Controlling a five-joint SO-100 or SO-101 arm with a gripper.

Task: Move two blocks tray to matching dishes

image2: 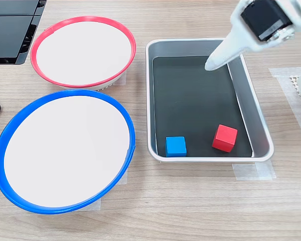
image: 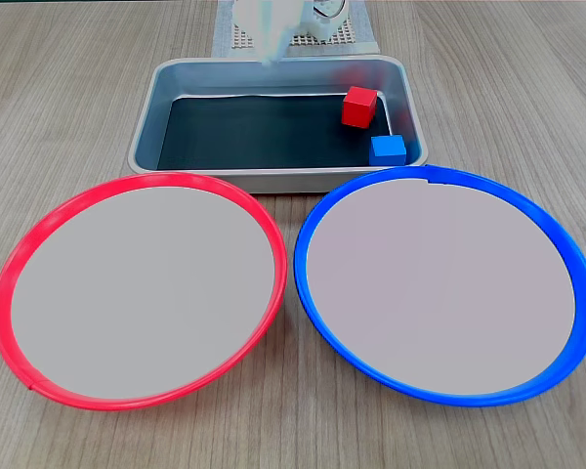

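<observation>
Both cubes lie in the metal tray [image2: 259, 131], and neither plate holds anything, so I judge the task to be at its very start. In a fixed view from above the tray, the gripper [image2: 210, 65] hangs over the far end of the tray's black floor, its pale tip pointing down and to the left, and the red cube [image2: 224, 138] sits from it at about six o'clock, near the close end of the tray. The blue cube [image2: 176, 146] sits at about seven o'clock from the tip, close against the near rim and well apart from the red one. The tip looks like a single narrow point here, so the fingers seem pressed together with nothing between them, though I cannot tell this for sure. Neither cube has a long axis; both stand flat, with the red one turned a little against the tray walls and the blue one nearly square to them. The red cube looks the nearer of the two, so the reach would run straight down the tray's length. In a fixed view from the plates' side, the red cube [image: 359, 106] and blue cube [image: 387, 150] crowd the tray's right corner, with the red-rimmed plate [image: 264, 227] at lower left and the blue-rimmed plate [image: 317, 217] at lower right. The blue cube's place by the wall may leave little room for a finger.
</observation>
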